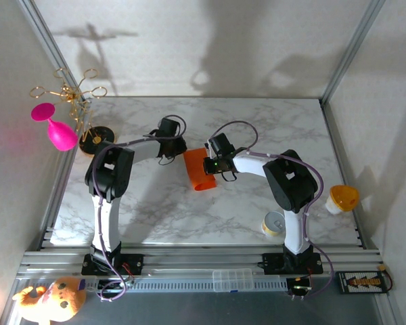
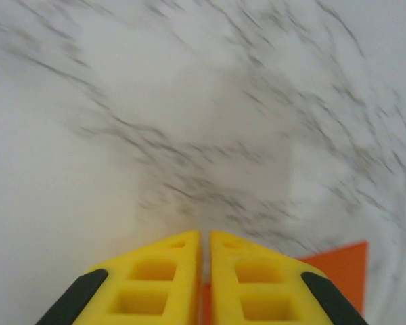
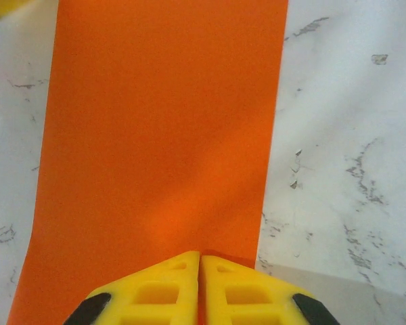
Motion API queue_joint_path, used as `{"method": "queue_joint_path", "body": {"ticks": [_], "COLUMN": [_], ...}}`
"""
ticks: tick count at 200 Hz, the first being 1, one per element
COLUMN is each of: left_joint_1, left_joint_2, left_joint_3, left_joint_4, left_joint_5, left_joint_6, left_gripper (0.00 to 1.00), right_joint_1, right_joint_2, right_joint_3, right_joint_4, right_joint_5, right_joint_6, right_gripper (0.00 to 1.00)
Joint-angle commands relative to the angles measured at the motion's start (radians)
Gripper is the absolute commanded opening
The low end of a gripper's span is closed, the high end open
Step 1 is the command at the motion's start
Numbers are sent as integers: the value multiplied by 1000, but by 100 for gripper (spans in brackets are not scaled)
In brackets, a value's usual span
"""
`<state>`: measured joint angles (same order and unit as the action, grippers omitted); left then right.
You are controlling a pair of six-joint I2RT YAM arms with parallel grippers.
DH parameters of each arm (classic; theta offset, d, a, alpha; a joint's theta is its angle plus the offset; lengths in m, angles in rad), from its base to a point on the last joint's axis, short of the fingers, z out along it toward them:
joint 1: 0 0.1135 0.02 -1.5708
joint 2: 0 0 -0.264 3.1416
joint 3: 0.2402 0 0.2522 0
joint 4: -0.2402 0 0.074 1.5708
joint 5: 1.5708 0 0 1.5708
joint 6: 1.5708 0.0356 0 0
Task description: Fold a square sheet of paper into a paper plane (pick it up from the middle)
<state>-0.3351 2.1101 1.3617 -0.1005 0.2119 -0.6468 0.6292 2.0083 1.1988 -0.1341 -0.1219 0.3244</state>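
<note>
Thin bright orange paper sheet (image 1: pixel 197 172), folded to a strip, lies mid white marble-patterned tabletop (image 1: pixel 271 128). Left tool (image 2: pixel 205 235): jaws slightly open, not holding the paper; right tool (image 3: pixel 200 256): jaws pressed together, apparently pinching a paper edge. Advice: align edges, press flat, crease firmly before releasing.

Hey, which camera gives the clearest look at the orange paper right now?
The right wrist view: the orange paper spans most of the frame, sharp, with both long edges clear. The top external view shows it small and partly covered; the left wrist view catches a blurred corner.
</note>
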Motion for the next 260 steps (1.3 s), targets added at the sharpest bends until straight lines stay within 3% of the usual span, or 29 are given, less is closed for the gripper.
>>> {"method": "queue_joint_path", "body": {"ticks": [1,42,79,168,231,260], "left_joint_1": [38,-12,-56,-45,-39,-39], "left_joint_2": [-37,-158,-132,-30,1,3], "left_joint_3": [2,-93,-172,-145,-190,-201], "left_joint_4": [-52,107,199,62,57,62], "left_joint_5": [-102,119,247,165,146,146], "left_joint_6": [22,13,-67,-19,-16,-13], "left_gripper": [12,13,11,7,5,4], "right_joint_1": [-21,-21,-22,-22,-28,-6], "right_joint_2": [104,105,107,64,-122,-149], "right_joint_3": [-89,-79,-77,-61,49,23], "right_joint_4": [-270,-269,-273,-258,-133,-56], "right_joint_5": [159,143,138,69,-195,-283], "right_joint_6": [-25,-30,-29,-59,101,211], "right_gripper": [11,11,11,11,18,14]}}
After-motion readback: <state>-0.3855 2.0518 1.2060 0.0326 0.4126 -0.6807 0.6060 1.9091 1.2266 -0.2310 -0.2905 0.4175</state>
